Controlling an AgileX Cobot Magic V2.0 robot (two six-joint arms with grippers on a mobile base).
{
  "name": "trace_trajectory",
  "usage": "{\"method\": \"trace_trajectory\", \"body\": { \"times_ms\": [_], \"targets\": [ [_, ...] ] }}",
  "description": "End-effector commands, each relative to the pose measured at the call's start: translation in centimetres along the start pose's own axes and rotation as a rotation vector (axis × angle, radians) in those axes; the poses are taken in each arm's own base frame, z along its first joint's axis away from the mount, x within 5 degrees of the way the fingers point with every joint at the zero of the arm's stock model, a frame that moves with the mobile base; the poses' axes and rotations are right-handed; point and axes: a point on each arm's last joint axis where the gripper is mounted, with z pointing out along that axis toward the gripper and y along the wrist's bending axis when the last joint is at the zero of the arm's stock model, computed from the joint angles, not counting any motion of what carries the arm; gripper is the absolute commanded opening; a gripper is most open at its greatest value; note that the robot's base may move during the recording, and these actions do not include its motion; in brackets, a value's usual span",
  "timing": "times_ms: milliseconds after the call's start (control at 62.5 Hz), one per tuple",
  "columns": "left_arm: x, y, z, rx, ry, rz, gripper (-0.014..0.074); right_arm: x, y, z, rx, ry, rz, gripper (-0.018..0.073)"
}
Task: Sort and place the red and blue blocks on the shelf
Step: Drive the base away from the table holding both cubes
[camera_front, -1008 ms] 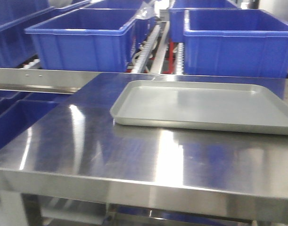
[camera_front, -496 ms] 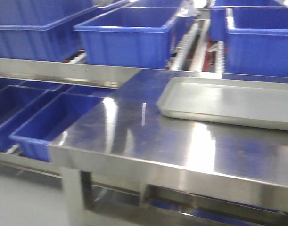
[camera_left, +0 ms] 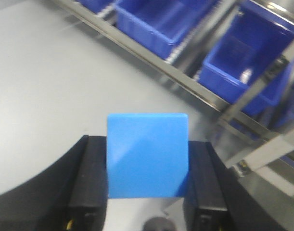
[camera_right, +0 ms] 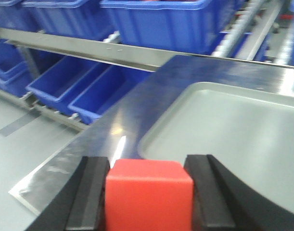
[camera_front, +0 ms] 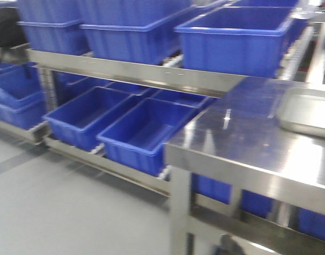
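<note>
In the left wrist view, the sky-blue block is clamped between the black fingers of my left gripper, held above the grey floor. In the right wrist view, my right gripper is shut on the red block, over the steel tabletop beside the grey tray. The shelf is a steel rack with flat rails, seen at the left of the front view; neither gripper shows in that view.
Large blue bins sit on the shelf's upper tier and more blue bins on the lower one. The steel table with the tray stands at the right. Grey floor lies at the lower left.
The front view has swung left: the table and tray slid to the right edge, and the rack's lower tier and the floor came into view.
</note>
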Motion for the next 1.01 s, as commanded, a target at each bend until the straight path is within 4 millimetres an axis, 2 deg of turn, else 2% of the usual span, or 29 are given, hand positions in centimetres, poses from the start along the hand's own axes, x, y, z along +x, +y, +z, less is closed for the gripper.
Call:
{"method": "trace_trajectory", "body": {
  "times_ms": [0, 992],
  "targets": [
    [-1.43, -0.46, -0.44, 0.032, -0.095, -0.015, 0.0123, -1.81, 0.29, -0.19, -0.015, -0.12, -0.011, 0.0056],
    [-1.43, -0.46, -0.44, 0.032, -0.095, -0.015, 0.0123, -1.81, 0.29, -0.19, -0.015, -0.12, -0.011, 0.0056]
  ]
}}
